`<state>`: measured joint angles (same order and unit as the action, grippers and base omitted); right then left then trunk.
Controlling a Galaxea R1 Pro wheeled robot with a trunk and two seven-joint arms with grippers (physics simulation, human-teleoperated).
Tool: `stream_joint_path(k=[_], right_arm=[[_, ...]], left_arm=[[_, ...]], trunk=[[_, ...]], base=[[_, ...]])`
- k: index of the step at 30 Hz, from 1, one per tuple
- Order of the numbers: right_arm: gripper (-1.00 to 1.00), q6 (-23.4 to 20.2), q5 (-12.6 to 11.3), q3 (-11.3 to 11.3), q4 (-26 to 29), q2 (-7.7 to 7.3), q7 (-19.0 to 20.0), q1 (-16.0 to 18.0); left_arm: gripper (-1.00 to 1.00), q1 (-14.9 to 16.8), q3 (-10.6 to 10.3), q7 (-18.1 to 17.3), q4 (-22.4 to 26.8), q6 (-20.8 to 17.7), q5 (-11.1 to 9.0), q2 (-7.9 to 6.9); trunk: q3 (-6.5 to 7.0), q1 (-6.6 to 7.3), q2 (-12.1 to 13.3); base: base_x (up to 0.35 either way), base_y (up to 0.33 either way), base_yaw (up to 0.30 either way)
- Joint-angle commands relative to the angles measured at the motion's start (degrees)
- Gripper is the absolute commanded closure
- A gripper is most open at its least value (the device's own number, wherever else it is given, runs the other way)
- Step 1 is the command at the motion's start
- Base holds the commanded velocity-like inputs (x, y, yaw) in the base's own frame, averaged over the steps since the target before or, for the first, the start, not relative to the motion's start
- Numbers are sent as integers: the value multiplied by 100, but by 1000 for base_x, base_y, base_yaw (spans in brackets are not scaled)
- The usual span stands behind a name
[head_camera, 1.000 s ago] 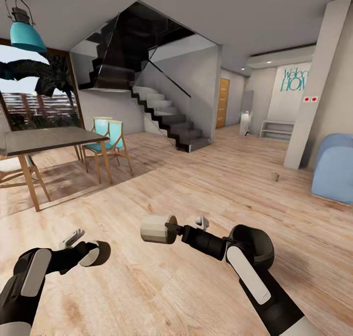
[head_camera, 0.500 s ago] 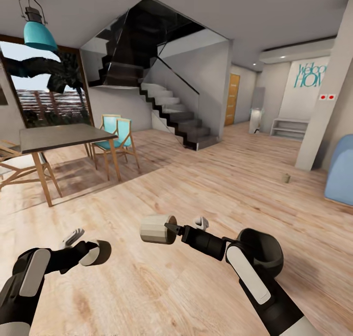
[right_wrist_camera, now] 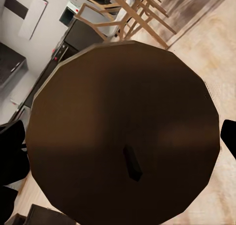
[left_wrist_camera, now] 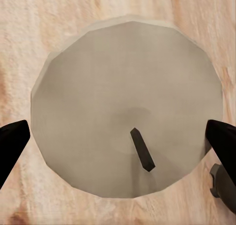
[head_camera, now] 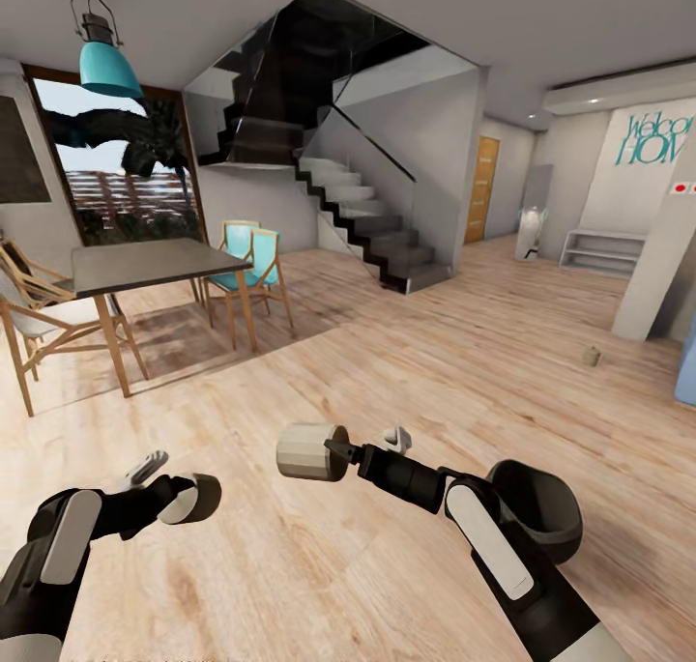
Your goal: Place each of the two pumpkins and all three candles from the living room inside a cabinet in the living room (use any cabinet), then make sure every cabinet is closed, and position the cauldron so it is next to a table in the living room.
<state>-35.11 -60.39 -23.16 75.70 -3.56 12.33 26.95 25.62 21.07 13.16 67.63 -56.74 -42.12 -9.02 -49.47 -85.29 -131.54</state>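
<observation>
My right gripper [head_camera: 334, 450] is shut on a stubby beige candle [head_camera: 304, 452], held out sideways above the wooden floor. In the right wrist view that candle [right_wrist_camera: 123, 126] looks dark, its wick towards the camera and a black fingertip [right_wrist_camera: 11, 151] at its side. My left gripper [head_camera: 189, 500] hangs low at the left. In the left wrist view a second candle [left_wrist_camera: 123, 102] sits between its fingertips [left_wrist_camera: 12, 146], over the floorboards. Another small tan candle [head_camera: 592, 357] stands on the floor far to the right. The pumpkins, cabinet, cauldron and coffee table are out of view.
A dark dining table [head_camera: 145, 264] with wooden and teal chairs [head_camera: 249, 268] stands at the left by the window. A staircase [head_camera: 377, 227] rises in the middle. A pale shelf rack [head_camera: 604, 252] and a pillar [head_camera: 657, 285] are at the right. Open wooden floor lies ahead.
The whole picture has slid to the right, so the camera has turned left. Both arms keep their poses and their candles.
</observation>
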Motion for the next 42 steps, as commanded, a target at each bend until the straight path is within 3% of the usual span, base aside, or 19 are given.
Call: stream_joint_path(k=[1,15,26,42], right_arm=[[100,-13,-10,-4,4,-4,8,3],[100,56,-5,3,12,-6,42,3],[100,92,-27,-4,57,-6,87,3],[100,89,27,-4,56,-4,66,3]], left_arm=[[100,4,3,55,1,-21,-60,3],[100,4,13,62,-37,-11,-68,-12],[100,4,12,64,-48,-5,-65,-2],[100,4,-3,90,-48,-4,-57,24]], trunk=[[3,24,39],[136,331,600],[321,573,1041],[608,924,1683]], base=[[0,0,148],[-110,0,149],[-8,0,36],[0,0,272]])
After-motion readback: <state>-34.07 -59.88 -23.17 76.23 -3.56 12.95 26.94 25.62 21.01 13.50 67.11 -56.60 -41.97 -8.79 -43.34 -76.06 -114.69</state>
